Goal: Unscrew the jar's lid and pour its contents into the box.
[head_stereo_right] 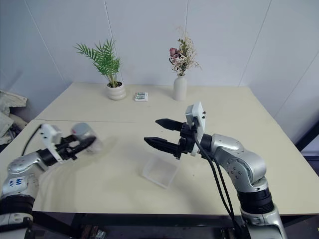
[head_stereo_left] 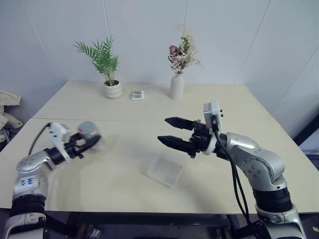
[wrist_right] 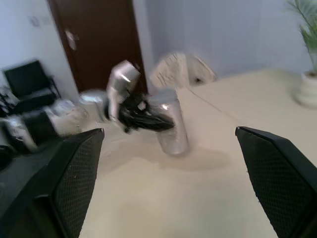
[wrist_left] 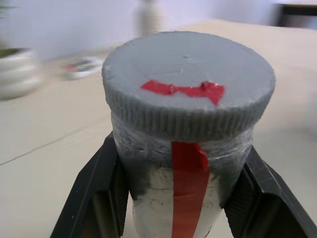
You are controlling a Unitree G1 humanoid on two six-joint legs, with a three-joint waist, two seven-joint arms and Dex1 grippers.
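My left gripper (head_stereo_left: 85, 143) is shut on the jar (head_stereo_left: 91, 133) and holds it above the table's left side. In the left wrist view the two black fingers (wrist_left: 99, 188) clamp the jar's silvery body (wrist_left: 163, 208) just under the lid (wrist_left: 188, 84), which is grey, ribbed, marked with red tape and sits on the jar. The contents are hidden inside. My right gripper (head_stereo_left: 163, 130) hangs open over the table's middle, pointing left at the jar (wrist_right: 171, 126), well apart from it. The box (head_stereo_left: 165, 170), a clear shallow tray, lies on the table below the right gripper.
At the table's far side stand a potted palm (head_stereo_left: 112, 88), a white vase of flowers (head_stereo_left: 177, 85) and a small packet (head_stereo_left: 138, 94). The table's front edge (head_stereo_left: 149, 211) runs close below the box.
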